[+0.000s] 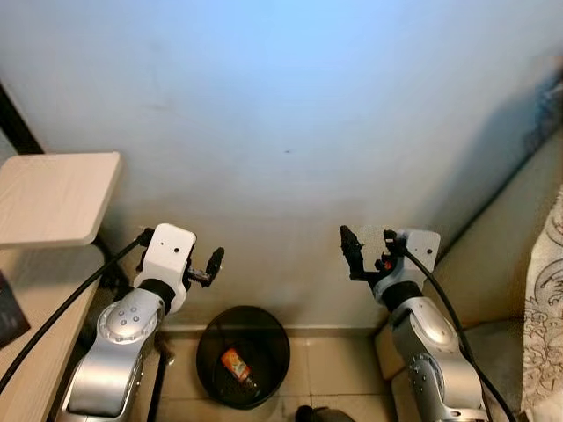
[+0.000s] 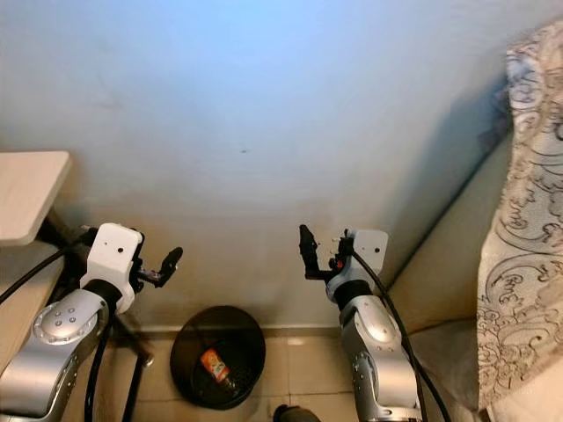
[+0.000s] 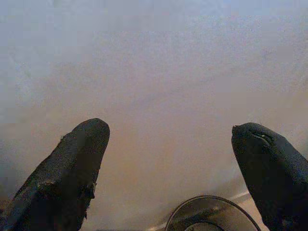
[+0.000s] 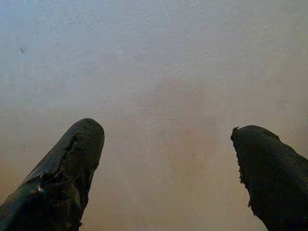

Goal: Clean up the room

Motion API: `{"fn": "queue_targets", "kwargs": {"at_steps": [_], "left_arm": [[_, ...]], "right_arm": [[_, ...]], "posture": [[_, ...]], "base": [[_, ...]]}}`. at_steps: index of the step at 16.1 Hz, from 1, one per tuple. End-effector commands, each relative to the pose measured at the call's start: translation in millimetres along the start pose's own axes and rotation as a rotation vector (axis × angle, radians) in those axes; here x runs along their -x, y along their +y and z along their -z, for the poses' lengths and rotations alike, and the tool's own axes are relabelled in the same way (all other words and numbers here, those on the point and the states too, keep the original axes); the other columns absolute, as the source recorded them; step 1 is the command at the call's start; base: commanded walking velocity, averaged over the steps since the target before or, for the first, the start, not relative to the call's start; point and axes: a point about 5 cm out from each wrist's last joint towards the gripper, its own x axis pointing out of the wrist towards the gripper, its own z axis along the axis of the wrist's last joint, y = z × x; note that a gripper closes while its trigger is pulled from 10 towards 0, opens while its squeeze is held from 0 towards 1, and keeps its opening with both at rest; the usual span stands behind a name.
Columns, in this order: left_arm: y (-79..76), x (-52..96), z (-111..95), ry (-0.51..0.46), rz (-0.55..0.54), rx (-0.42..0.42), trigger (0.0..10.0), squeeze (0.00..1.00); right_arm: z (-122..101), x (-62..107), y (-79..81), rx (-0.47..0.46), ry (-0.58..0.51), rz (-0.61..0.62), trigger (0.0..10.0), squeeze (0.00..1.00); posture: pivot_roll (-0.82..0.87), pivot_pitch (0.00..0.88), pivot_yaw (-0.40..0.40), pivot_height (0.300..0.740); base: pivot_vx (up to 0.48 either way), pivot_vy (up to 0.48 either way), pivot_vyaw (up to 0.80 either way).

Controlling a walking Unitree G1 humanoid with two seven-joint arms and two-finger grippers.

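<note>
A round black waste bin (image 1: 244, 355) stands on the tiled floor against the pale wall, between my two arms. Inside it lies an orange wrapper (image 1: 236, 363). My left gripper (image 1: 214, 261) is raised above the bin's left side, open with nothing between its fingers (image 3: 72, 178). My right gripper (image 1: 351, 251) is held up to the right of the bin at about the same height, also open and empty, its fingers (image 4: 67, 173) facing the bare wall. The bin's rim (image 3: 211, 211) appears low in the left wrist view.
A light wooden table (image 1: 53, 198) juts out at the left, with black cables beside it. At the right a patterned curtain (image 2: 523, 220) hangs next to a beige surface (image 1: 493, 255). The wall (image 1: 290, 114) is close ahead.
</note>
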Motion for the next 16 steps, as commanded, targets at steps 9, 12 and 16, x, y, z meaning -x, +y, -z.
{"fn": "queue_targets", "kwargs": {"at_steps": [9,12,16], "left_arm": [[3.4,-1.7,-7.3,-0.023,-0.019,0.002,10.0,0.00],[2.6,-2.6,-8.2,-0.028,-0.013,0.001,10.0,0.00],[-0.7,-3.3,-8.8,-0.034,-0.006,0.003,10.0,0.00]], "right_arm": [[-15.0,-5.9,-7.3,0.135,-0.077,-0.035,10.0,1.00],[-15.1,-6.8,-8.8,0.211,-0.088,-0.052,10.0,1.00],[-13.4,-5.7,-7.9,0.093,-0.060,-0.023,10.0,1.00]], "posture": [[0.01,0.000,-0.016,0.740],[0.00,0.000,-0.021,0.740],[0.00,0.000,-0.026,0.740]], "base": [[0.000,0.000,-0.80],[0.000,0.000,-0.80],[0.000,0.000,-0.80]]}}
